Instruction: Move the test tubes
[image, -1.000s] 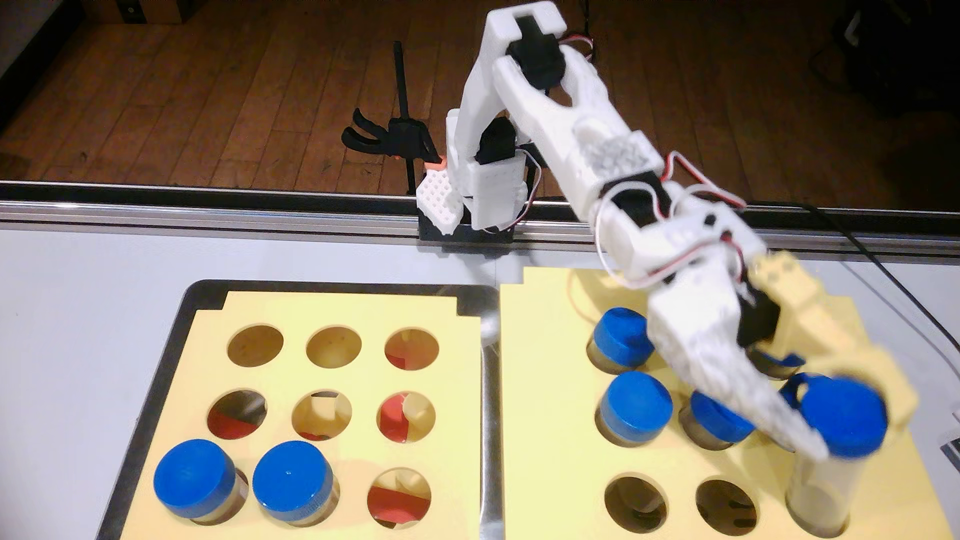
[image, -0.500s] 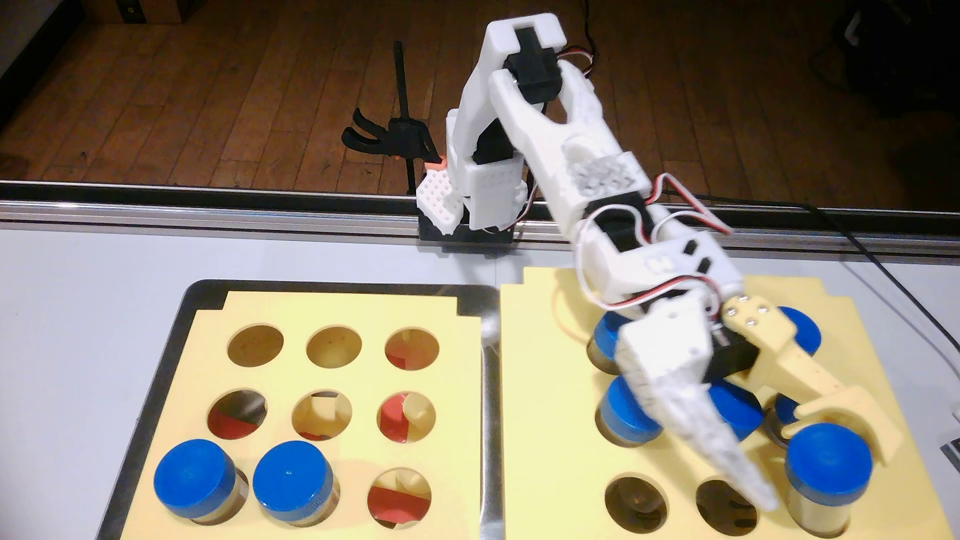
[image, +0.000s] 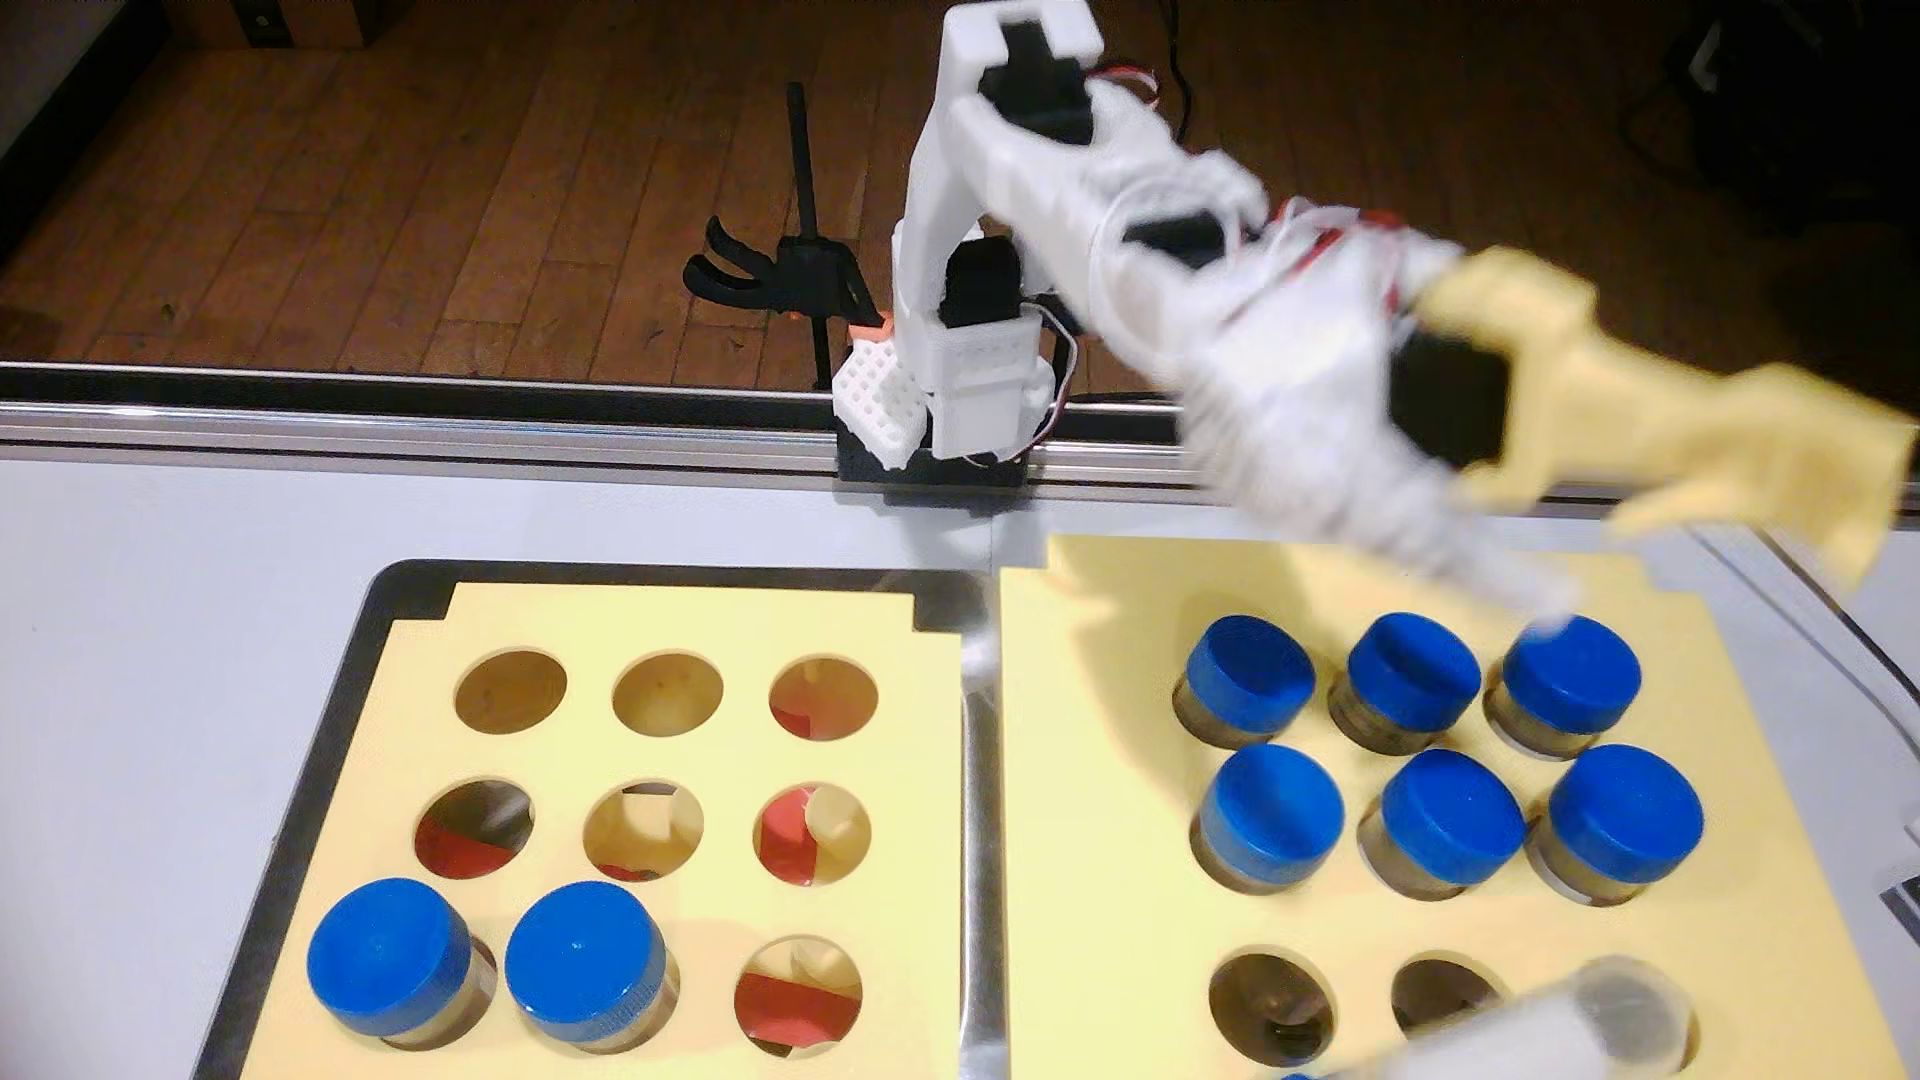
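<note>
Several test tubes with blue caps stand in the two far rows of the right yellow rack. Two more test tubes stand in the near row of the left yellow rack. Another clear test tube lies tilted and blurred across the right rack's near right holes, its cap end at the frame's bottom edge. My gripper hangs high over the right rack's far right corner, blurred by motion. It is open, with nothing between the white finger and the yellow finger.
The left rack sits in a dark metal tray and most of its holes are empty. The arm's base is clamped to the rail at the table's far edge. A black cable runs along the right side.
My gripper let go of the test tube at the right rack's near right hole, then opened wide and rose up and back. The freed tube has tipped over to the left.
</note>
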